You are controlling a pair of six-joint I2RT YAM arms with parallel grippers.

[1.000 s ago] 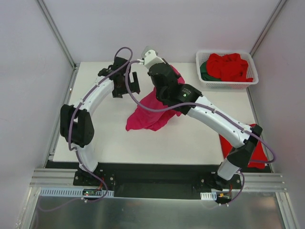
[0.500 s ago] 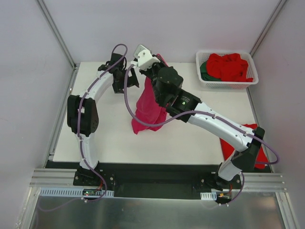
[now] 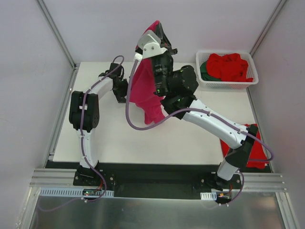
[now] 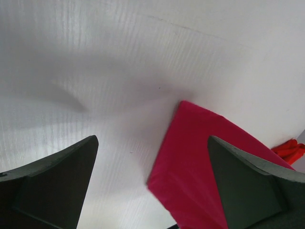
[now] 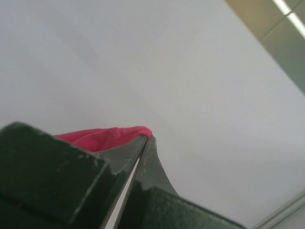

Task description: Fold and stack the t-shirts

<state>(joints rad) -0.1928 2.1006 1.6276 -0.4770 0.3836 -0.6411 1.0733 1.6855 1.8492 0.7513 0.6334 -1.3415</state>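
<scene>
At table centre, raised high:

1. Right gripper [image 3: 156, 29]. Its jaws were pinched tight on a fold of the magenta-pink t-shirt [image 3: 143, 90]. The arm rose from its base at the near right, the forearm slanted up and inward, and the wrist was turned upward above the far half of the table [image 3: 181, 138]. In the right wrist view the fingertips [image 5: 148, 143] met on the cloth [image 5: 105, 136].
2. Magenta-pink t-shirt. It hung in a long drape from that grip. Whether its lower end touched the table could not be told.
3. Left gripper [image 3: 124, 89]. Its jaws were spread wide and held nothing. The elbow was folded at the left and the forearm reached toward the far centre. The gripper sat low, just beside the hanging shirt, whose corner [image 4: 190, 157] showed between the fingers [image 4: 62, 176].
4. White basket [image 3: 228, 86], far right corner. It held red t-shirts [image 3: 228, 67] and a dark green t-shirt [image 3: 204, 71].
5. Red t-shirt [image 3: 259, 152]. It lay flat at the near right edge, partly under the right arm.
</scene>
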